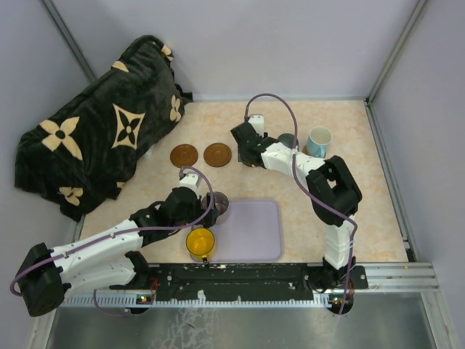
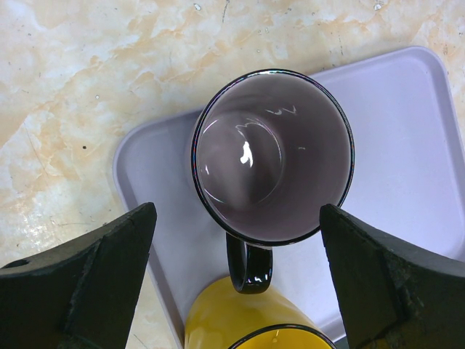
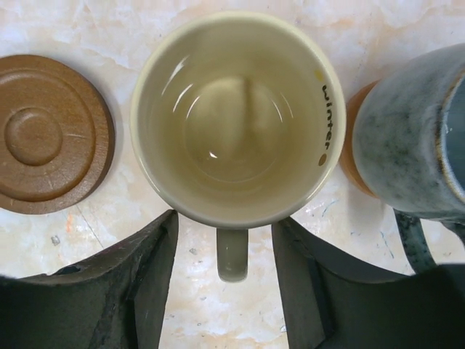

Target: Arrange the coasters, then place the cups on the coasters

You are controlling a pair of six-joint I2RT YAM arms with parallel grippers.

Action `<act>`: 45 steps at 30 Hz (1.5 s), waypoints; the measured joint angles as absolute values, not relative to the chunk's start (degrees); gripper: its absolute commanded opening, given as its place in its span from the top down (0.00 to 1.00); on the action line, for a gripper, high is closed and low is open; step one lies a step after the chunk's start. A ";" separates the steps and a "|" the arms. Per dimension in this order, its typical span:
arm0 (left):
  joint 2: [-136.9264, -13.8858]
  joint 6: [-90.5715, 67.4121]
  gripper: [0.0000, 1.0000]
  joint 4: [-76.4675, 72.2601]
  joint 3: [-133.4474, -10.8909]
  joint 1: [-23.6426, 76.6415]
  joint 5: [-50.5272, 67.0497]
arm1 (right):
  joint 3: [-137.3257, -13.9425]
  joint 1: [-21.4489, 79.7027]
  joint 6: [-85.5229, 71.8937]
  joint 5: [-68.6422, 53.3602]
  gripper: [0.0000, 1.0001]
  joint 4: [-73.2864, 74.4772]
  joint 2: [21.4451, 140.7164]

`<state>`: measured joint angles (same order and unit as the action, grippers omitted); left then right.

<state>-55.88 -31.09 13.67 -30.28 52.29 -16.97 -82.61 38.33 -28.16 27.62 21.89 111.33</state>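
1. The left claw stands wide open astride the purple-grey cup. The cup sits at a corner of the lavender tray, its handle pointing at the yellow cup just beside it.
2. Lower squarely and close across the cup's body (never the handle), with both fingers clear of the yellow cup.
3. Lift straight up before travelling toward the bare coaster on the table.
4. The right claw is open, its fingers flanking the handle of the cream cup without touching it. That cup stands between another coaster and the grey-green cup; whether a coaster lies beneath it is hidden.
5. Withdraw that claw level, so that it does not clip the handle.
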 measured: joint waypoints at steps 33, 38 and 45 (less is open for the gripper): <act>-53.39 -30.79 0.00 16.99 -28.84 52.40 -10.24 | -68.16 40.69 -26.24 33.87 0.29 20.73 73.30; -56.55 -31.22 0.01 17.15 -28.91 52.40 -9.15 | -66.94 40.77 -26.94 34.02 0.29 21.56 71.05; -59.37 -32.12 0.24 17.12 -29.04 52.40 -8.84 | -64.05 41.19 -28.56 34.00 0.29 22.57 66.08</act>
